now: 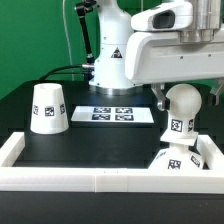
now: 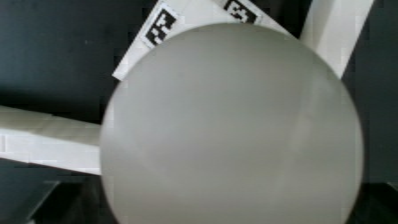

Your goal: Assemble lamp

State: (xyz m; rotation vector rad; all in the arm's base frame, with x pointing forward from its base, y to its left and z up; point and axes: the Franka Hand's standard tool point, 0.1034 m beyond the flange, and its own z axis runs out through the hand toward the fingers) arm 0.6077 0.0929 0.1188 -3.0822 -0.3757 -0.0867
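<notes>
While the arm hangs over the corner at about 4 o'clock in the exterior view, the lamp build looks roughly at its middle stage, as far as I can judge. The bulb [image 1: 181,104] sits upright above the base [image 1: 181,160], which is tucked into the corner of the white fence [image 1: 60,177] that rims the black table [image 1: 100,140]. I honestly can't tell whether the bulb is fully screwed in or just resting in the socket. The shade [image 1: 48,107] stands alone way over at 9 o'clock, well apart from the other two parts, so that step clearly isn't done yet. So my guess: bulb going in or nearly in, shade left. The marker board [image 1: 112,114] lies flat near the middle, around 12 o'clock from the table's center, just in front of the robot's foot. Looks-wise, the bulb is a smooth white ball on a narrower neck, with a black square tag on the neck facing the camera; the base shows tags too, and the shade is a white truncated cone, narrow end up, with three tags around its middle. In the wrist view the bulb [image 2: 222,125] fills nearly the whole picture as a pale grey-white oval, with tags peeking out behind it. As for the end effector [image 1: 168,93], its fingers are visible on either side of the bulb, wide open and not clamped on it.
</notes>
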